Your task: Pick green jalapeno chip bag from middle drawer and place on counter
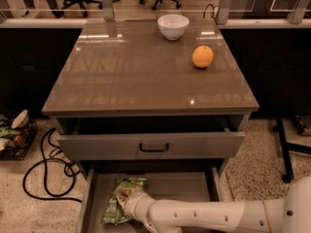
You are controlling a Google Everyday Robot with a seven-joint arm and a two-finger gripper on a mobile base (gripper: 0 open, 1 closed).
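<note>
The green jalapeno chip bag (119, 201) lies crumpled on the left part of the floor of the open middle drawer (189, 187), a grey tray pulled out at the bottom of the cabinet. My white arm reaches in from the lower right, and my gripper (128, 202) is at the bag's right side, its end resting on or against the bag. The counter (131, 72) is the glossy grey-brown top above.
A white bowl (173, 26) and an orange fruit (202, 57) sit on the counter's back right. The top drawer front with a black handle (153, 147) stands slightly pulled out above the tray. Black cables (46, 169) and a basket (14, 137) lie on the floor left.
</note>
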